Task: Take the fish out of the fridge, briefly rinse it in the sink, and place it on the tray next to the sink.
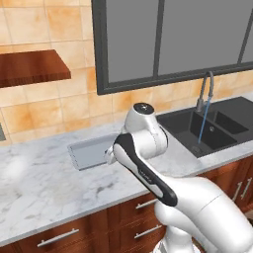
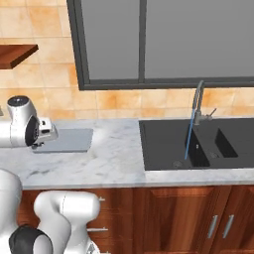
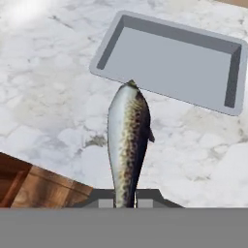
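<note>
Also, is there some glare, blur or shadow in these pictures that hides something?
Hand view: a white glare spot on the marble counter at top left; the slim speckled grey fish between the shut jaws is sharp, and the shallow grey metal tray shows soft shading along its inner walls. Left base view: a pale sheen on the counter at left; all looks slightly soft. Right base view: a pale sheen on the counter near the tray, hiding nothing.

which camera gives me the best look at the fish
The hand view: the fish hangs lengthwise from the shut gripper, its far end near the tray rim. In both base views the arm blocks it.
</note>
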